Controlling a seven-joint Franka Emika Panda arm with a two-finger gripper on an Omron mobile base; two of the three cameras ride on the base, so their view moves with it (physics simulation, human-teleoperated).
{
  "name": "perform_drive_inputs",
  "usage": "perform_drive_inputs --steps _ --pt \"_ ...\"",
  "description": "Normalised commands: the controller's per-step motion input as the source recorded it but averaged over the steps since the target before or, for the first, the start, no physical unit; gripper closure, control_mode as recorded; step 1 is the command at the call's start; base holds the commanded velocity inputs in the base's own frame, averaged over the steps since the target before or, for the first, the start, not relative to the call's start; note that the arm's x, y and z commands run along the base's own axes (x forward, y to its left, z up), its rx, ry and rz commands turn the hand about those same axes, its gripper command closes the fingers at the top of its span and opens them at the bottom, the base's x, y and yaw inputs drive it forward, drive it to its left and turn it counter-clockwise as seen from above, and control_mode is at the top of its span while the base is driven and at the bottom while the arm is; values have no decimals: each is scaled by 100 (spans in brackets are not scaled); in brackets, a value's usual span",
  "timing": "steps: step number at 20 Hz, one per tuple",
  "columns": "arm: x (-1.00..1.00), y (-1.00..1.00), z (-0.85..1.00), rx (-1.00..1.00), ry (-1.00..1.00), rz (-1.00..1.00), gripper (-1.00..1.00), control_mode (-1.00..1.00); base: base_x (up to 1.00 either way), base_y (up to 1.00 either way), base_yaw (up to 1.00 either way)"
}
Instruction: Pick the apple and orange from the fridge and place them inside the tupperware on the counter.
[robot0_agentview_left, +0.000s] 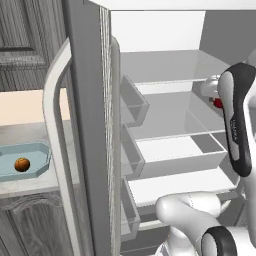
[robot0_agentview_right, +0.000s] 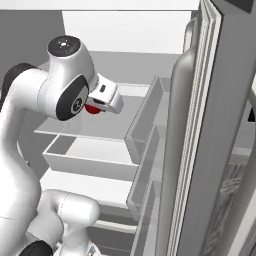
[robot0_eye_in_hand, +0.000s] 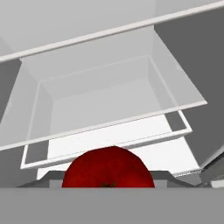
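Apple (robot0_eye_in_hand: 108, 167) sits right up against your gripper (robot0_agentview_right: 96, 107) over the fridge (robot0_agentview_left: 170, 125) shelf, can't tell if it's pinched; orange (robot0_agentview_left: 21, 164) is already in the tupperware (robot0_agentview_left: 42, 152), so you're halfway

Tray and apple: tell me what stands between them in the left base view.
The open fridge door with its long pale handle stands between the tray, which holds the orange, and the apple.
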Motion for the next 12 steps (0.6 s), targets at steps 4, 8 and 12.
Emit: perform_drive_inputs --steps 4,8,12 --pt "-85 7 -30 0 0 0 100 -100 0 0 0" --pt "-45 5 -12 0 0 0 100 100 -50 9 0" --pt "0 0 0 0 0 0 100 100 -100 33 0"
